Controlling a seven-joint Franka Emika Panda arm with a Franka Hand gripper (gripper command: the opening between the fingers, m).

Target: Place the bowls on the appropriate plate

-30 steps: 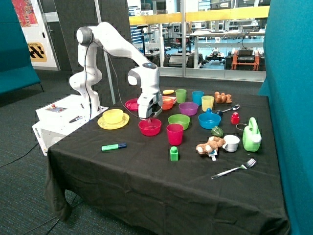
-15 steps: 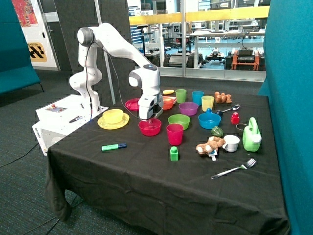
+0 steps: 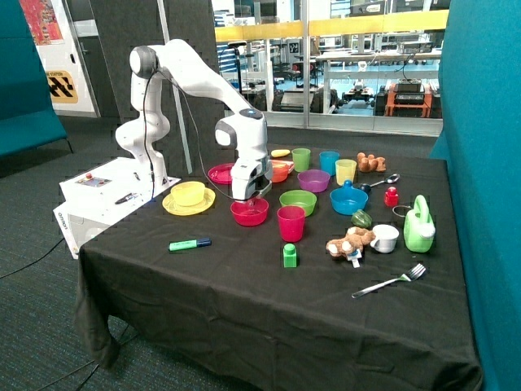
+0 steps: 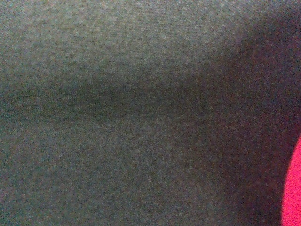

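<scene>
The pincer (image 3: 249, 196) was positioned low over the far rim of the pink-red bowl (image 3: 249, 211); whether its fingers were apart or together could not be told. The yellow bowl (image 3: 189, 193) was already seated on the yellow plate (image 3: 172, 204), while the pink-red plate (image 3: 218, 173) lay just behind the arm. A shallow rim grasp could be lost, or the pink-red cup (image 3: 291, 223) nearby could be knocked over. The counter (image 3: 244, 301) was draped in dark cloth and crowded with toys; glass partitions and a workshop were seen behind.

White, rounded Franka arm (image 3: 187, 69) with dark joint rings.
</scene>
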